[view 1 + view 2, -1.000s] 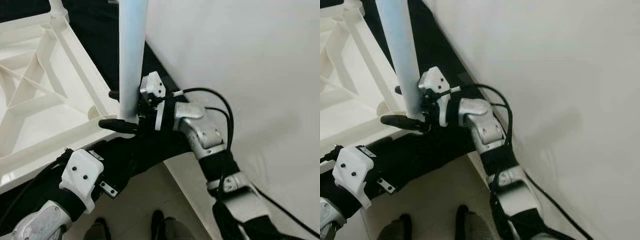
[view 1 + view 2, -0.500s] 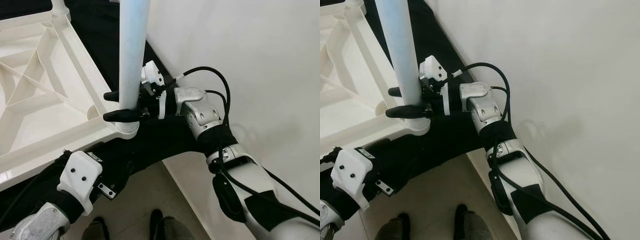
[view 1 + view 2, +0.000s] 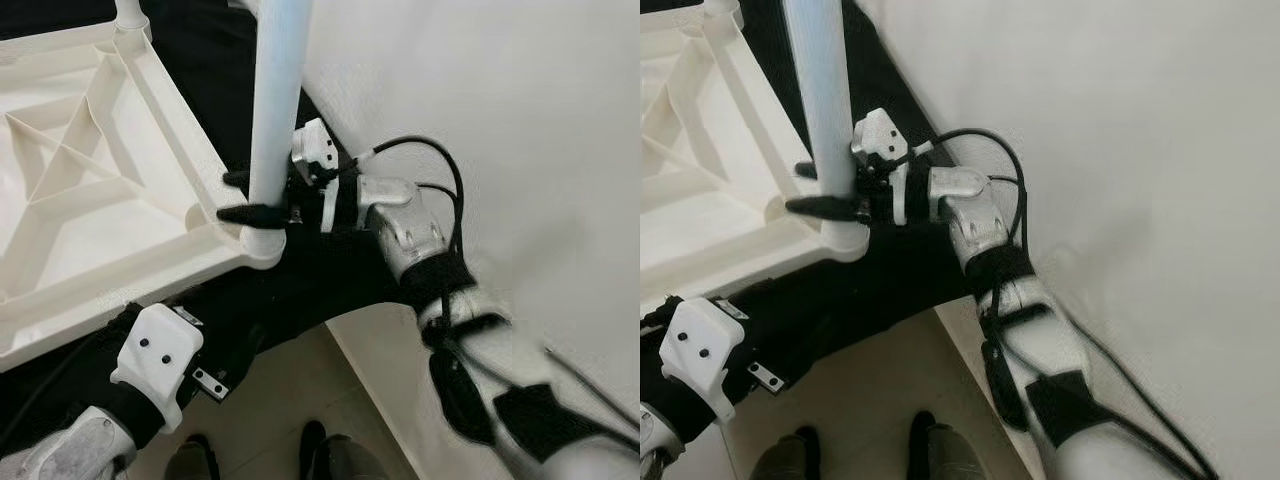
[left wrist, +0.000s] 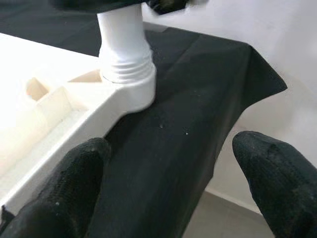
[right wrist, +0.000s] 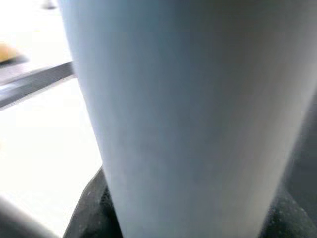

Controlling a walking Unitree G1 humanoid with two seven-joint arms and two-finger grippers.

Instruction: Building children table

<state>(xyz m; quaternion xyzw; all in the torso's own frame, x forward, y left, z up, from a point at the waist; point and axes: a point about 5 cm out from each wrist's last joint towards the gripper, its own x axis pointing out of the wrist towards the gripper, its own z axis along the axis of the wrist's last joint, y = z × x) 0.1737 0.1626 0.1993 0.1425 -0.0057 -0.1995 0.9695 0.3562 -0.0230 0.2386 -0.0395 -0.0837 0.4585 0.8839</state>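
The white plastic table top (image 3: 100,250) lies upside down on a black cloth. A pale blue-white leg (image 3: 278,100) stands upright in its near corner socket (image 4: 126,82). My right gripper (image 3: 226,197) is shut on this leg just above the socket, one black finger on each side; the leg (image 5: 188,124) sits close in front of the right wrist camera. My left gripper (image 4: 173,188) is open, low and in front of that corner, apart from it, with nothing between its fingers (image 4: 74,188). Its white wrist housing (image 3: 155,355) is at the lower left.
A white wall (image 3: 520,100) rises close on the right. The black cloth (image 3: 300,290) ends at a drop to the tiled floor (image 3: 290,400), where my feet (image 3: 320,450) stand. Another leg base (image 3: 128,12) stands at the table top's far corner.
My right arm has swung round while the gripper stayed clasped on the leg. The socket collar under the gripper, hidden a second ago, now shows with the leg in it.
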